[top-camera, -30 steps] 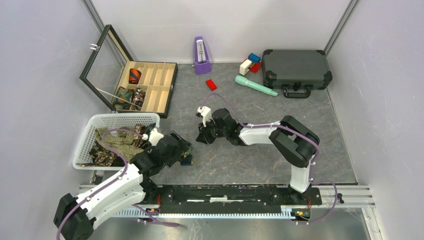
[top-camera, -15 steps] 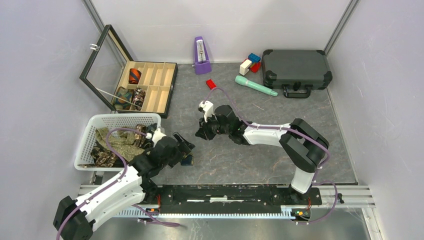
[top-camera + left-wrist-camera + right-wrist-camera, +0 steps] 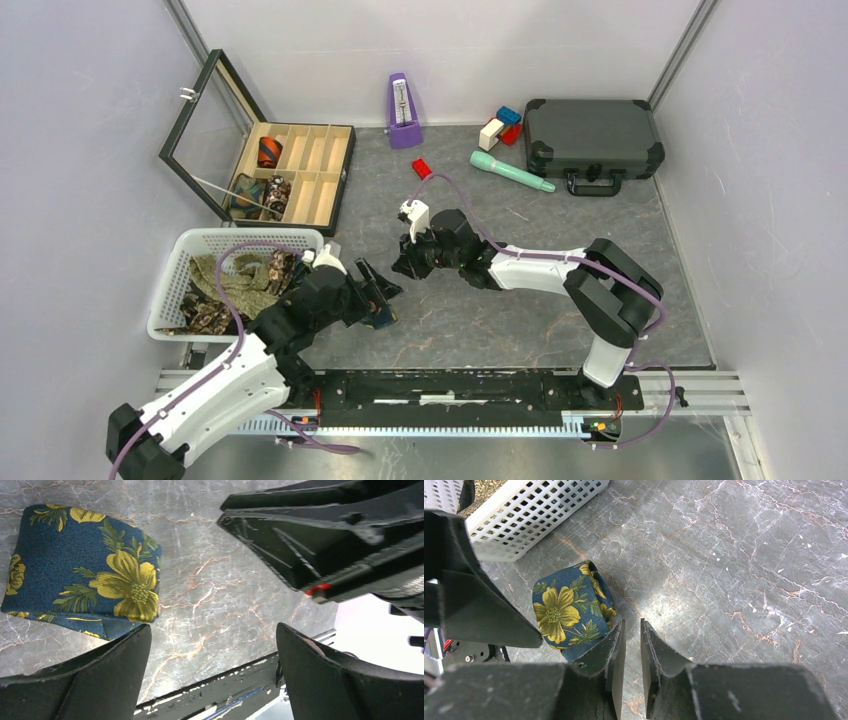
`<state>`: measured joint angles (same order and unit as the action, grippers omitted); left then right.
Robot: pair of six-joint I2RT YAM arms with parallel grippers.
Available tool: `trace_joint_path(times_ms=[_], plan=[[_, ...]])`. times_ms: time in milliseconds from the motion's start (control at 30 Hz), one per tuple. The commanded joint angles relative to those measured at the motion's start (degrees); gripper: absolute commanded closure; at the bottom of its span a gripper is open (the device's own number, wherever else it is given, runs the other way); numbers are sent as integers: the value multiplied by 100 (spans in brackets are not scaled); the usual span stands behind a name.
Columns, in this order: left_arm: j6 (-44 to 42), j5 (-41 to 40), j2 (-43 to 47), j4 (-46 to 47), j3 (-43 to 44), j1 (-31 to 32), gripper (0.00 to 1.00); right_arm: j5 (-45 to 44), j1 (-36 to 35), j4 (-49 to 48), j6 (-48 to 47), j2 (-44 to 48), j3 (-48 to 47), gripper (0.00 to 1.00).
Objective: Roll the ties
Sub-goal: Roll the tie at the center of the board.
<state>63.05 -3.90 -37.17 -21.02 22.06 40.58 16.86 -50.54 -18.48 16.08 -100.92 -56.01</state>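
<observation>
A rolled navy tie with yellow flowers (image 3: 82,570) lies on the grey marbled table just right of the white basket (image 3: 524,515). In the right wrist view this rolled tie (image 3: 569,612) sits beside my left finger, touching nothing. My left gripper (image 3: 212,635) hovers wide open next to the roll, nothing between its fingers. My right gripper (image 3: 632,630) shows only a narrow empty gap, held low over bare table. From above, the roll (image 3: 380,318) peeks out under the left gripper (image 3: 378,290), with the right gripper (image 3: 405,265) close behind it. Loose olive and brown ties (image 3: 240,285) fill the basket.
An open wooden compartment box (image 3: 325,175) at the back left holds rolled ties (image 3: 269,152). Along the back stand a purple metronome (image 3: 404,112), a red block (image 3: 423,169), a teal tool (image 3: 510,171), coloured blocks (image 3: 503,128) and a black case (image 3: 592,140).
My left gripper has risen a little, still hovering by the rolled tie. The right gripper has drawn back a little towards the far side, and its elbow has shifted right.
</observation>
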Motion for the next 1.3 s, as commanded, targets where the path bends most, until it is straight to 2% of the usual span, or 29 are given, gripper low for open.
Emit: trace_joint_path(times_ms=[0, 167, 367, 467, 667, 1033, 1267], plan=[[-452, -153, 211, -1054, 722, -23, 0, 70, -52, -103, 89, 153, -166, 76], [-670, -560, 356, -2002, 1413, -22, 0, 142, -147, -121, 238, -24, -477, 69], [-1218, -1832, 379, -3431, 2846, -24, 0, 279, -428, -92, 306, -385, -1061, 63], [-1481, -2076, 332, -3784, 3285, -24, 0, 305, -656, 7, 190, -668, -1464, 60], [-1655, -2149, 561, -3806, 3209, -24, 0, 212, -976, 515, 2, -1308, -2304, 59], [-1611, -2265, 1084, -3812, 2806, -24, 0, -1077, -1542, 2137, -561, -2245, -3600, 61], [-1620, -2298, 1176, -3799, 2707, -24, 0, -1521, -1769, 2630, -774, -2569, -4092, 63]])
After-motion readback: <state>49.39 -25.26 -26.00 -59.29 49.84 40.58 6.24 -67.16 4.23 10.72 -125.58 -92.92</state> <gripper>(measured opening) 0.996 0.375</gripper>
